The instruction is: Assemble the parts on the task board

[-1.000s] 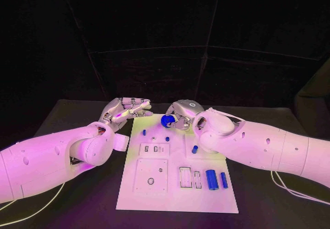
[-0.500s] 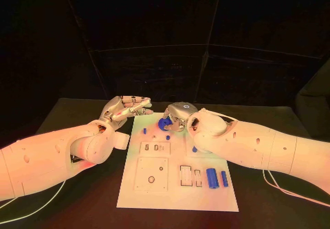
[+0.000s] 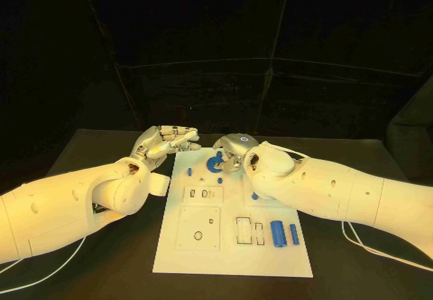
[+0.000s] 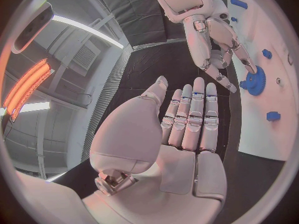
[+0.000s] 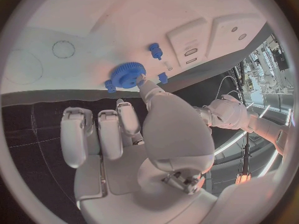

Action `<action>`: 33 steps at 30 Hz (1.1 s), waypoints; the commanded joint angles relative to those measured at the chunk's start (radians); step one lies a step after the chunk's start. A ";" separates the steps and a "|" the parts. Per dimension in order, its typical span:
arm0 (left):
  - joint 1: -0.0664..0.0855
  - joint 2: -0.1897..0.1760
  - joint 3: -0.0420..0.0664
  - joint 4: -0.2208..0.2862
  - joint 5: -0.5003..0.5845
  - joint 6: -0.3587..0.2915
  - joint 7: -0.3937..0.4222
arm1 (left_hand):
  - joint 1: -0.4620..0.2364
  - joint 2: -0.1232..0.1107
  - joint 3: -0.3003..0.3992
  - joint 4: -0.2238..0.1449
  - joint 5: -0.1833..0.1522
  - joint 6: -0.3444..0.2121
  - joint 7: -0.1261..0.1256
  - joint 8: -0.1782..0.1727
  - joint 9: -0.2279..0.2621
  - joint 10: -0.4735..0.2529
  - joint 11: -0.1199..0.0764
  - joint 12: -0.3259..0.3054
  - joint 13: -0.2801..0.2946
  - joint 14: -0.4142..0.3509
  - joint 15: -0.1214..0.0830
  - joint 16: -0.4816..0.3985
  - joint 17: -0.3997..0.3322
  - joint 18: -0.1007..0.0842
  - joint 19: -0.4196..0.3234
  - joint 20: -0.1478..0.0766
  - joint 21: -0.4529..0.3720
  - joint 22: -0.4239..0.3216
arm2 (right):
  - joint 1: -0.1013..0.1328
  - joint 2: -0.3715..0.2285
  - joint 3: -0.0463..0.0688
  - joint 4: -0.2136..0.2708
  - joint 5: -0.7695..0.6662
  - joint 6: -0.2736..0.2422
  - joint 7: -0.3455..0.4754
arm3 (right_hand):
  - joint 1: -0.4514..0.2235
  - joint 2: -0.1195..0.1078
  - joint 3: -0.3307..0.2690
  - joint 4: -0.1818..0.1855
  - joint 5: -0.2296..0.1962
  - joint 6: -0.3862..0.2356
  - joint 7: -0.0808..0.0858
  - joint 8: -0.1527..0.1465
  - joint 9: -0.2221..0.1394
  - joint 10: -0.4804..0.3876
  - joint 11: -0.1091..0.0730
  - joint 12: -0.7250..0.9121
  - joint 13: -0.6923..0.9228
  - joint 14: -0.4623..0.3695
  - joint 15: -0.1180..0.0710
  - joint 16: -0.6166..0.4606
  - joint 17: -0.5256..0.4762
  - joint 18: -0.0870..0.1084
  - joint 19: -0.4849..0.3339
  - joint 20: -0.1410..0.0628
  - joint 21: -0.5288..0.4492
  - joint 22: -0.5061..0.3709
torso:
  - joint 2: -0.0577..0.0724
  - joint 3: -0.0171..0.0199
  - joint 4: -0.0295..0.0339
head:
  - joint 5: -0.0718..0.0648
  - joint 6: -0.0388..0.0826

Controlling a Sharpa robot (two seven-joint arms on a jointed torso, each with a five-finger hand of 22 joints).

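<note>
Pressing a fingertip against the flat face of a small blue plastic gear, the right hand hangs over the far end of the flat white rectangular task board. Its other fingers are curled beside the gear without enclosing it; in the right wrist view the gear lies flat on the board, so it is touched rather than gripped. In the left wrist view the same gear sits under the right hand's fingertips.

The left hand is raised off the board's far left corner, fingers straight and close together, holding nothing.

A small blue peg stands left of the gear. Another blue peg stands just nearer than it.

Two blue cylinders lie side by side near the board's right edge, well apart from both hands.

The board rests on the black table.
</note>
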 commanded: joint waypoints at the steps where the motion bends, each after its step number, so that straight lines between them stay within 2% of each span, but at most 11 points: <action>1: 0.002 0.001 0.001 0.001 0.000 0.012 0.002 | -0.001 0.012 0.000 -0.003 0.002 0.003 0.003 -0.006 -0.001 0.003 0.005 -0.004 -0.001 -0.003 0.005 -0.007 0.002 0.015 0.010 0.000 -0.003 -0.001 | 0.002 0.004 0.001 -0.001 0.011 -0.003 -0.014 | -0.014 -0.008 -0.017 0.008 -0.012 -0.004 0.001 -0.004 0.001 -0.008 0.002 -0.007 -0.002 0.062 0.010 0.001 0.055 -0.006 0.008 0.006 0.002 0.126 | 0.000 -0.0002 -0.0001 | -0.001 0.004; 5: 0.002 0.001 0.001 0.001 0.000 0.013 0.000 | -0.001 0.012 0.000 -0.003 0.002 0.003 0.003 -0.006 -0.001 0.003 0.005 -0.004 -0.001 -0.003 0.005 -0.007 0.002 0.015 0.010 0.000 -0.003 -0.001 | 0.002 0.005 0.001 -0.004 0.015 0.005 -0.015 | -0.019 -0.013 -0.034 0.020 -0.007 -0.002 0.003 -0.003 0.002 -0.009 0.004 -0.008 -0.004 0.062 0.012 0.002 0.056 -0.006 0.008 0.008 0.002 0.126 | 0.000 -0.0002 0.0002 | 0.000 0.003; 12: 0.002 -0.001 0.001 0.002 0.000 0.013 -0.002 | -0.002 0.011 -0.001 -0.004 0.002 0.002 0.004 -0.007 -0.001 0.003 0.006 -0.005 -0.002 -0.003 0.005 -0.008 0.002 0.015 0.010 0.000 -0.004 -0.001 | 0.003 -0.001 0.001 0.000 0.032 0.027 -0.009 | -0.028 -0.009 -0.057 0.044 0.017 0.076 0.005 0.008 0.009 -0.005 0.006 -0.001 0.004 0.063 0.014 0.002 0.058 -0.006 0.010 0.010 0.003 0.128 | 0.000 0.0001 -0.0011 | 0.001 0.003; 15: 0.002 -0.002 0.001 0.002 0.000 0.013 -0.003 | -0.002 0.011 -0.001 -0.004 0.002 0.002 0.004 -0.007 -0.001 0.003 0.006 -0.005 -0.002 -0.003 0.005 -0.008 0.002 0.015 0.010 0.000 -0.004 -0.001 | 0.003 -0.005 0.001 0.004 0.044 0.039 -0.002 | -0.065 0.008 -0.077 0.080 0.063 0.157 0.002 0.021 0.017 0.001 0.004 0.009 0.013 0.063 0.013 0.004 0.063 -0.007 0.013 0.010 0.005 0.133 | 0.000 0.0005 -0.0013 | 0.000 0.003; 17: 0.002 -0.002 0.001 0.002 0.000 0.014 -0.003 | -0.002 0.011 -0.001 -0.004 0.002 0.002 0.004 -0.007 -0.001 0.003 0.006 -0.005 -0.002 -0.003 0.005 -0.008 0.002 0.015 0.010 0.000 -0.004 -0.001 | 0.003 -0.009 0.001 0.007 0.050 0.038 -0.001 | -0.094 0.020 -0.096 0.109 0.094 0.179 -0.003 0.025 0.017 0.006 0.001 0.017 0.020 0.064 0.011 0.006 0.067 -0.008 0.015 0.009 0.006 0.136 | 0.000 0.0002 -0.0004 | -0.001 0.002; 19: 0.002 -0.003 0.001 0.002 0.000 0.014 -0.002 | -0.002 0.011 -0.001 -0.004 0.002 0.002 0.004 -0.007 -0.001 0.003 0.006 -0.005 -0.002 -0.003 0.005 -0.008 0.002 0.015 0.010 0.000 -0.004 -0.001 | 0.003 -0.020 0.001 0.015 0.056 0.003 0.005 | -0.100 0.025 -0.109 0.121 0.115 0.184 -0.003 0.023 0.016 0.008 0.000 0.021 0.024 0.065 0.010 0.006 0.068 -0.008 0.015 0.007 0.006 0.136 | -0.001 0.0010 -0.0008 | -0.001 0.003; 21: 0.002 -0.004 0.001 0.002 0.000 0.014 -0.002 | -0.002 0.011 -0.001 -0.004 0.002 0.002 0.004 -0.007 -0.001 0.003 0.006 -0.005 -0.002 -0.003 0.005 -0.008 0.002 0.015 0.010 0.000 -0.004 -0.001 | 0.002 -0.042 0.000 0.031 0.078 -0.068 0.029 | -0.089 0.024 -0.114 0.117 0.121 0.184 -0.002 0.020 0.014 0.013 0.001 0.028 0.031 0.065 0.010 0.008 0.072 -0.008 0.016 0.007 0.007 0.138 | -0.002 0.0017 -0.0020 | -0.001 0.004; 25: 0.002 -0.008 0.001 0.003 0.000 0.016 0.001 | -0.002 0.013 0.001 -0.006 0.002 0.004 0.002 -0.007 -0.001 0.005 0.005 -0.006 -0.001 -0.002 0.005 -0.008 0.002 0.015 0.010 0.000 -0.005 -0.002 | 0.003 -0.113 0.000 0.074 0.181 -0.179 0.150 | -0.042 0.024 -0.118 0.092 0.128 0.183 0.000 0.014 0.013 0.013 0.002 0.030 0.033 0.066 0.011 0.009 0.074 -0.008 0.015 0.008 0.006 0.137 | -0.002 0.0019 -0.0047 | -0.002 0.006; 26: 0.002 -0.009 0.001 0.003 0.000 0.016 0.001 | -0.002 0.014 0.002 -0.007 0.002 0.006 0.000 -0.006 0.000 0.007 0.004 -0.006 -0.001 -0.001 0.004 -0.008 0.002 0.015 0.012 0.000 -0.006 -0.002 | 0.003 -0.128 0.000 0.083 0.206 -0.189 0.178 | -0.031 0.025 -0.118 0.086 0.129 0.183 0.001 0.013 0.013 0.010 0.002 0.027 0.031 0.065 0.011 0.008 0.072 -0.008 0.014 0.008 0.005 0.135 | -0.002 0.0019 -0.0057 | -0.002 0.006; 29: 0.002 -0.011 0.001 0.002 0.000 0.018 0.003 | -0.003 0.016 0.005 -0.010 0.002 0.012 -0.003 -0.005 0.000 0.012 0.001 -0.006 -0.001 0.003 0.002 -0.007 0.003 0.016 0.015 -0.001 -0.006 -0.002 | 0.004 -0.204 0.000 0.124 0.342 -0.198 0.318 | 0.003 0.026 -0.121 0.066 0.132 0.184 0.001 0.011 0.013 0.004 0.002 0.020 0.025 0.063 0.011 0.005 0.066 -0.005 0.006 0.008 0.001 0.124 | -0.003 0.0020 -0.0071 | -0.005 0.009; 33: 0.002 -0.012 0.001 0.000 0.000 0.019 0.003 | -0.004 0.017 0.007 -0.013 0.002 0.016 -0.006 -0.004 0.001 0.017 -0.001 -0.007 -0.001 0.008 0.000 -0.007 0.004 0.016 0.019 -0.003 -0.006 -0.002 | 0.004 -0.304 0.000 0.165 0.505 -0.163 0.444 | 0.041 0.016 -0.131 0.038 0.165 0.196 -0.002 0.014 0.013 -0.013 0.000 0.000 0.009 0.058 0.009 -0.006 0.045 0.004 -0.023 0.007 -0.015 0.086 | -0.005 0.0073 -0.0123 | -0.004 0.014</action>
